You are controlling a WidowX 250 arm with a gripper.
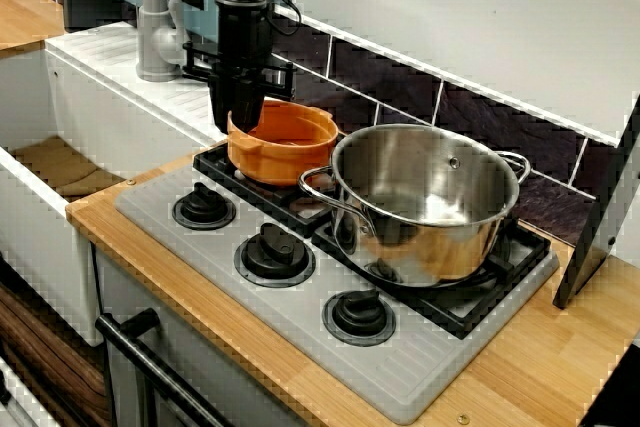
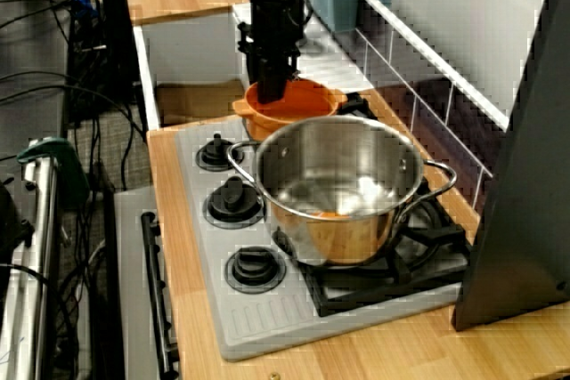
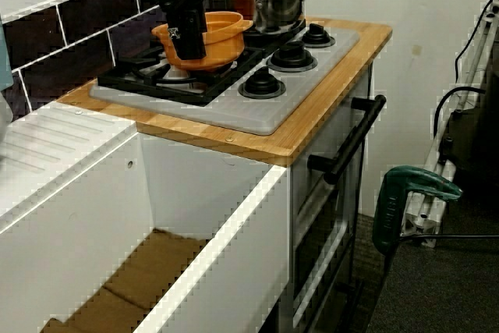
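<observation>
An orange bowl (image 1: 295, 142) sits on the back-left burner grate of a toy stove (image 1: 300, 317). My black gripper (image 1: 240, 119) comes straight down over the bowl's left rim, with one finger inside and one outside, closed on that rim. In the view along the stove the gripper (image 2: 272, 86) dips into the far side of the orange bowl (image 2: 307, 100). From the sink side, a finger (image 3: 192, 33) covers the front of the bowl (image 3: 222, 37). A steel pot (image 1: 430, 197) with two handles stands on the neighbouring burner, almost touching the bowl.
Three black knobs (image 1: 275, 252) line the stove's front. A white sink (image 1: 60, 167) and grey faucet (image 1: 155, 27) lie to the left. A dark panel (image 1: 600, 217) leans at the right. A tiled wall (image 1: 480, 112) runs behind. A green clamp (image 3: 405, 200) stands by the oven handle (image 3: 351, 142).
</observation>
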